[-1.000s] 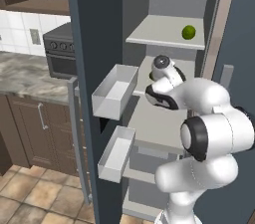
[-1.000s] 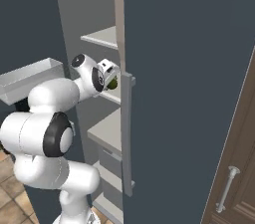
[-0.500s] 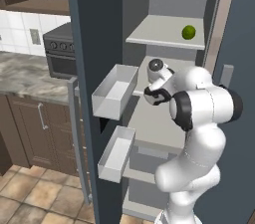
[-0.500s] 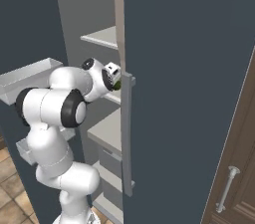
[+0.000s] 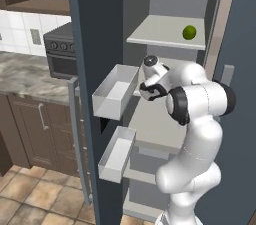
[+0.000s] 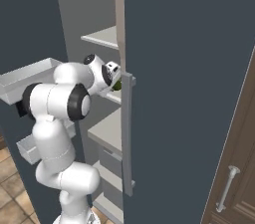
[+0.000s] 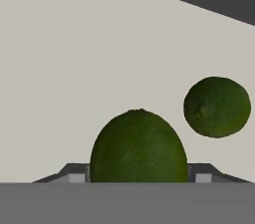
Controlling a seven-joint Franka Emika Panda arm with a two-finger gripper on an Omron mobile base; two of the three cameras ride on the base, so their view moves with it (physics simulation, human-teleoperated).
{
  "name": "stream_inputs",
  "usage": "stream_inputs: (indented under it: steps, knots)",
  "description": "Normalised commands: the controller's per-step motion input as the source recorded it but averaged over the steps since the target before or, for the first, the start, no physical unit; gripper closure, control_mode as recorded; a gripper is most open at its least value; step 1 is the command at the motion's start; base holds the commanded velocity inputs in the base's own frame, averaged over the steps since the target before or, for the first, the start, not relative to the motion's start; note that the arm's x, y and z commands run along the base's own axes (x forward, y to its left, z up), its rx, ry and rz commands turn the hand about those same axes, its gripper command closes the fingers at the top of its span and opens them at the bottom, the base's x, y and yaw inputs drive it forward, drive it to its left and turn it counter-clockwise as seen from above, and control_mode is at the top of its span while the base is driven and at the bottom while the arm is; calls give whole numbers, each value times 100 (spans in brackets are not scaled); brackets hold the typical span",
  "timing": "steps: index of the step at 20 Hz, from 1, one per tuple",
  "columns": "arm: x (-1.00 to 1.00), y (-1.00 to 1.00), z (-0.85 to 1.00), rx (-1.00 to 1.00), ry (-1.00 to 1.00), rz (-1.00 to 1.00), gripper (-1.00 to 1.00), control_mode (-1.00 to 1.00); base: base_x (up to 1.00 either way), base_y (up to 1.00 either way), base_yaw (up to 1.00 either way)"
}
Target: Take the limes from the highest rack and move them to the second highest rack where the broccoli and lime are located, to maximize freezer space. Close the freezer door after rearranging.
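- Pincer (image 5: 150,89) low over second highest rack (image 5: 150,119), apparently closed around held lime (image 7: 139,147), fingertips hidden behind it, so grip judged, not certain.
- Kept beside second lime (image 7: 217,107) on pale shelf, probably to group fruit.
- Another lime (image 5: 189,32) on highest rack (image 5: 167,33); freezer door (image 5: 92,69) open for access.

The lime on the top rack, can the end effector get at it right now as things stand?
Probably not yet. The end effector sits at the second rack with a lime between its fingers, so it looks occupied. The top-rack lime lies in the open with nothing in front of it.
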Motion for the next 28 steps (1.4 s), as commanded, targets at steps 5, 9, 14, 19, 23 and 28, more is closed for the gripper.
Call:
stream_inputs:
  steps: [5, 9, 14, 19, 23, 28]
  knots:
    - [27, -1, -41, 0, 0, 0, -100, -100, 0, 0, 0]
    - [-10, 0, -23, 0, -11, 0, -100, -100, 0, 0, 0]
    - [-59, 0, -10, 1, -19, 0, -100, -100, 0, 0, 0]
    - [-73, 0, 11, 15, -18, 0, -100, -100, 0, 0, 0]
    - [-75, 0, 47, 27, -15, 0, -100, -100, 0, 0, 0]
    - [-65, 2, 76, 27, -16, -8, -100, -100, 0, 0, 0]
